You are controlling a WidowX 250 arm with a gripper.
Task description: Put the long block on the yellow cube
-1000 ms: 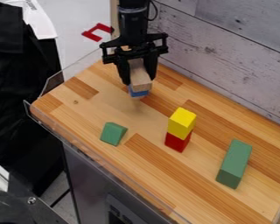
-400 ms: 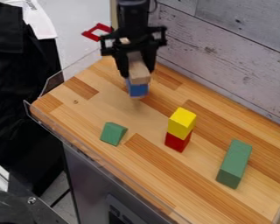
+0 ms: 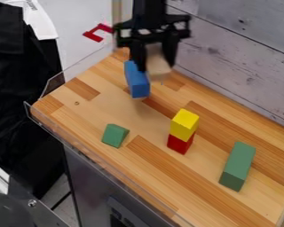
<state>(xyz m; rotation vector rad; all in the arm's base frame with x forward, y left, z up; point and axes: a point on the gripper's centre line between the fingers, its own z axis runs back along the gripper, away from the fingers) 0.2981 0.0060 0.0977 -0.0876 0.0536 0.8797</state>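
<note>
The black gripper (image 3: 155, 65) hangs near twelve o'clock in the view, closed down on a pale wooden block (image 3: 158, 67), which is the long block, held about level between its fingers. At its seven o'clock, on the tabletop, is a blue block (image 3: 137, 82); whether it touches the gripper I cannot tell. At the gripper's five o'clock, the yellow cube (image 3: 184, 124) sits on a red block (image 3: 180, 144). From that stack, a small green wedge (image 3: 115, 135) lies between eight and nine o'clock, and a long green block (image 3: 238, 165) between four and five. The tabletop (image 3: 168, 186) is striped light and dark wood with a clear rim. Whitewashed planks (image 3: 239, 57) rise toward two o'clock of the view, black cloth (image 3: 20, 88) hangs toward nine, and a red bracket-shaped piece (image 3: 91, 35) shows at eleven.
</note>
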